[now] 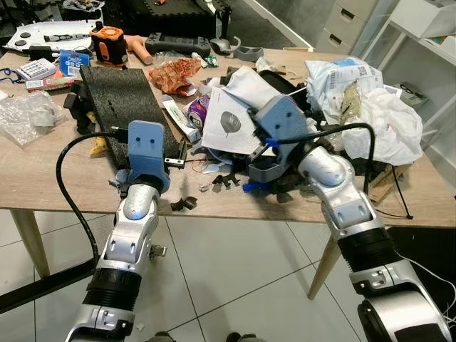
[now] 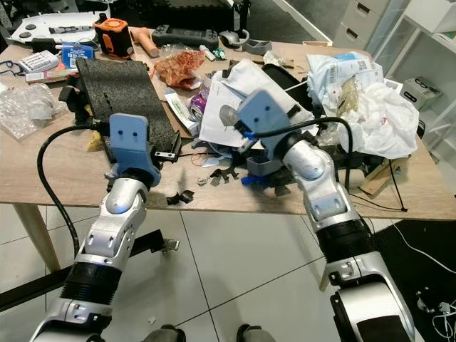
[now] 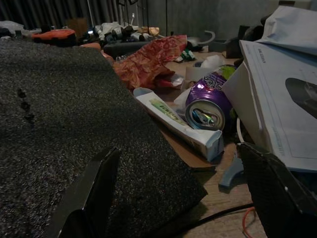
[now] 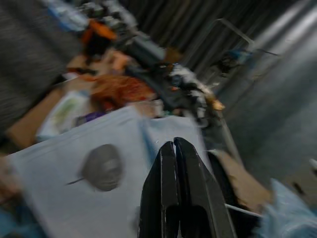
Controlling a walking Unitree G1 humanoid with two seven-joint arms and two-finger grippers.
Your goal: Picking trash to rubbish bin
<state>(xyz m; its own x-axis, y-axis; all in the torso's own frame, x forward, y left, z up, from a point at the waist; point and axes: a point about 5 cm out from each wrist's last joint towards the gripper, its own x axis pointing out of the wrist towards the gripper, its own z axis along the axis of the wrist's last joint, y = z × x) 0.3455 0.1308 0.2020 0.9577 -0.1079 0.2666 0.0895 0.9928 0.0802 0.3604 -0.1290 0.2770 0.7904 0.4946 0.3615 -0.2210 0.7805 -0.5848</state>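
Trash (image 1: 235,117) clutters table (image 1: 43,178) among foam sheet (image 1: 117,100), tools.

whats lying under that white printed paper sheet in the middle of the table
The crushed purple drink can pokes out at the left edge of the white printed paper sheet, with black scraps at its near edge. Anything beneath its middle is covered.

Left: our left hand (image 3: 178,198), fingers spread, faces a gap of bare counter (image 3: 223,198) between the black foam slab (image 1: 121,107) and white paper sheet (image 1: 231,117) | Ahead: toothpaste box (image 3: 181,124) and purple can (image 3: 208,104) block that gap | Right: our right hand (image 4: 181,163), fingers together, sits above the paper; crumpled white bags (image 1: 370,107) crowd beyond | Near edge: black scraps (image 1: 184,204), otherwise open.
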